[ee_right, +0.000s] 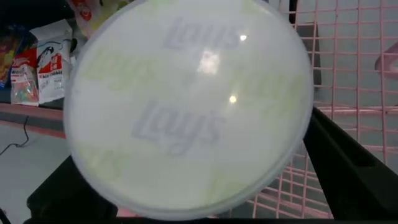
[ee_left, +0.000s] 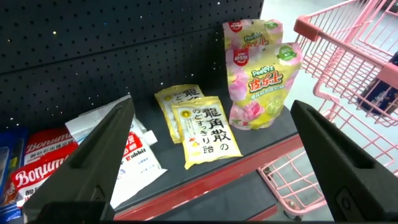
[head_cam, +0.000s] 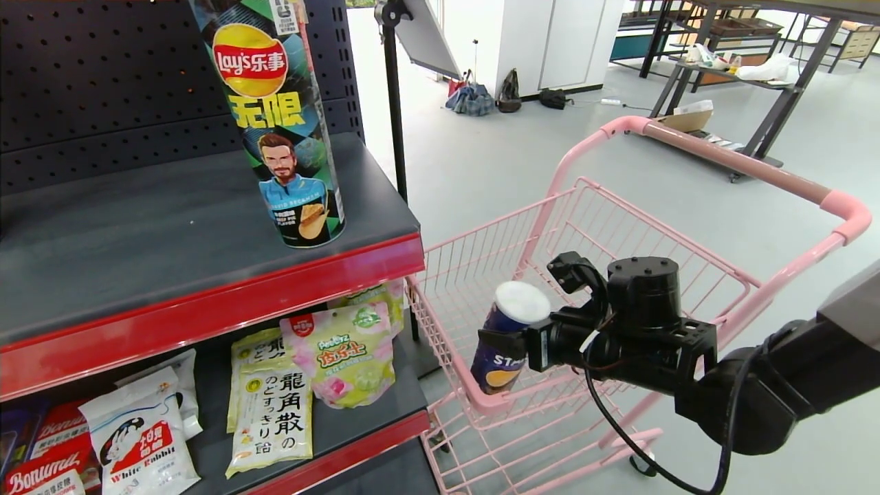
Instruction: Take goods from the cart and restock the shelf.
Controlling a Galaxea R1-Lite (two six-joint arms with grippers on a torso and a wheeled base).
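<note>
Head view: right arm (head_cam: 756, 385) stretched level across the pink cart (head_cam: 722, 158). The right jaws sit open around a blue chip can (head_cam: 498, 364) just under its white lid; the can is slightly tilted, at the cart corner nearest the shelf. Green chip can (head_cam: 289, 137) stands upright near the upper shelf (head_cam: 137, 234) front right corner. Left wrist view: left jaws spread wide before the lower shelf (ee_left: 261, 142) front edge, facing yellow bags (ee_left: 208, 130) and pink-green bags (ee_left: 258, 81). Right wrist view: can's lid (ee_right: 186, 106) sits between the right jaws, cart mesh behind.
</note>
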